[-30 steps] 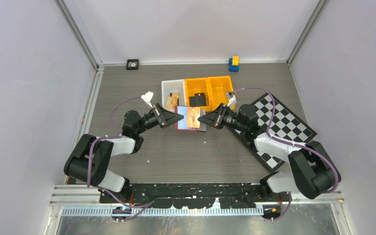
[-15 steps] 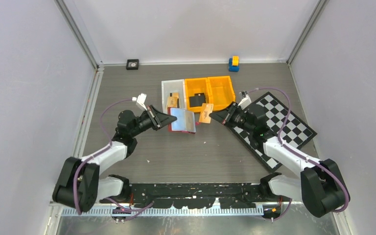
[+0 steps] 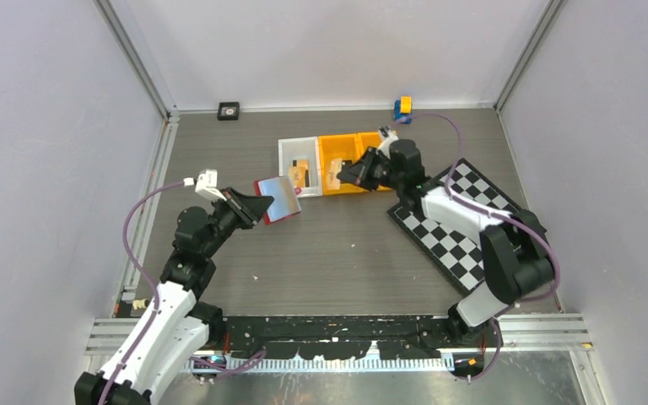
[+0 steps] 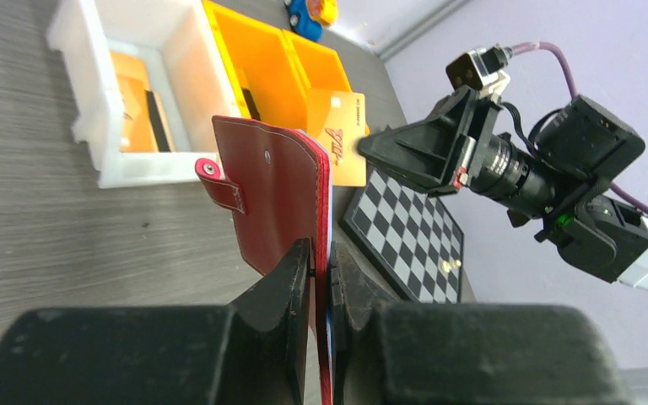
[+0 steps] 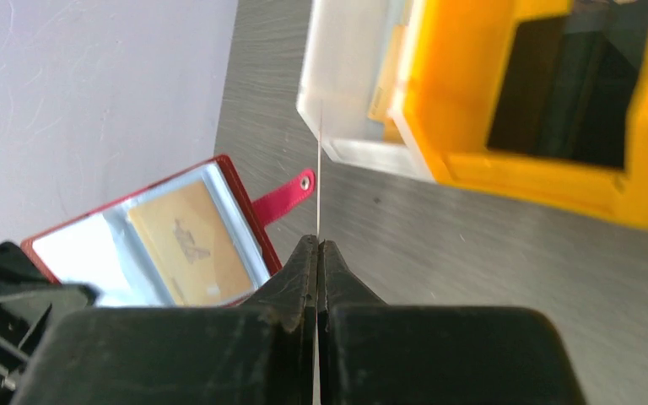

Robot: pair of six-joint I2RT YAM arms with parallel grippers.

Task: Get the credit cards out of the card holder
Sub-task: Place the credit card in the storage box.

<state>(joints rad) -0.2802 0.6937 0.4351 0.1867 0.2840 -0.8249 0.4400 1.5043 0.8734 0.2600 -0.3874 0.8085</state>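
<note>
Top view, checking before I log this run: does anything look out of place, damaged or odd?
Nothing spilled or damaged. The board lies askew to the table edges, and one card sits in the sleeve of the wallet, which the left hand holds tilted.

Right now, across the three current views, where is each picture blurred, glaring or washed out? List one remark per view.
Top external view: sharp overall, pale sheen on the open card holder. Left wrist view: the left fingers are dark and soft, the holder crisp. Right wrist view: the yellow bin is blurred, the white bin washed out.
</note>
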